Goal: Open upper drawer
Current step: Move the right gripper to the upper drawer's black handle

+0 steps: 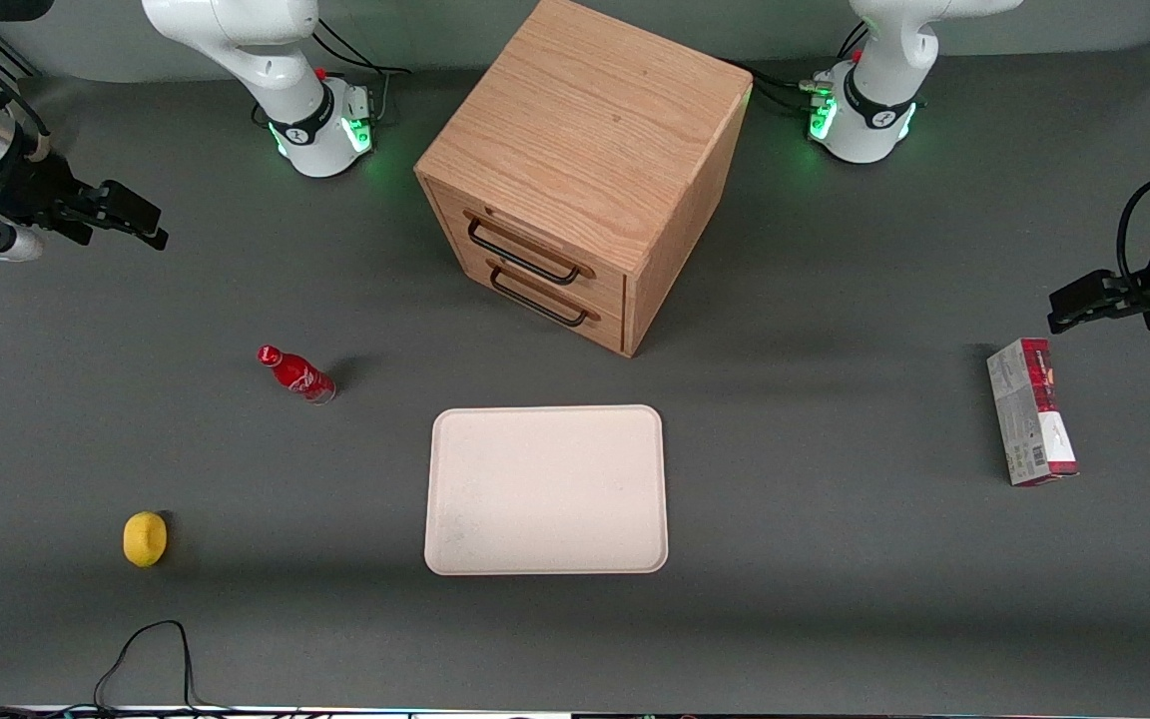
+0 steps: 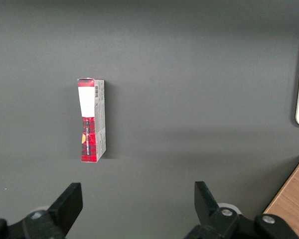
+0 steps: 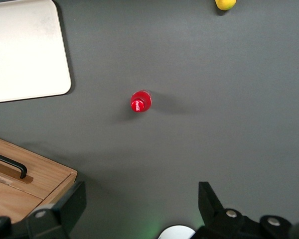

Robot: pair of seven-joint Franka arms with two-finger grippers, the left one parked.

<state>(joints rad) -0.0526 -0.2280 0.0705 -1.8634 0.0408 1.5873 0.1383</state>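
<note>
The light oak cabinet point(image 1: 590, 130) stands at the middle of the table, farther from the front camera than the tray. Its upper drawer point(image 1: 545, 238) is shut flush, with a black wire bar handle point(image 1: 523, 255). The same-looking lower drawer point(image 1: 560, 300) is just below it, also shut. My right gripper point(image 1: 154, 225) hangs open and empty above the table toward the working arm's end, well apart from the cabinet. In the right wrist view the gripper point(image 3: 141, 196) shows wide open beside a cabinet corner point(image 3: 50, 179) with one black handle point(image 3: 10, 164).
A red bottle point(image 1: 297, 373) stands between my gripper and the tray; it also shows in the right wrist view point(image 3: 140, 101). A yellow lemon point(image 1: 145, 538) lies nearer the front camera. A cream tray point(image 1: 545, 489) lies in front of the drawers. A red-and-grey box point(image 1: 1030, 411) lies toward the parked arm's end.
</note>
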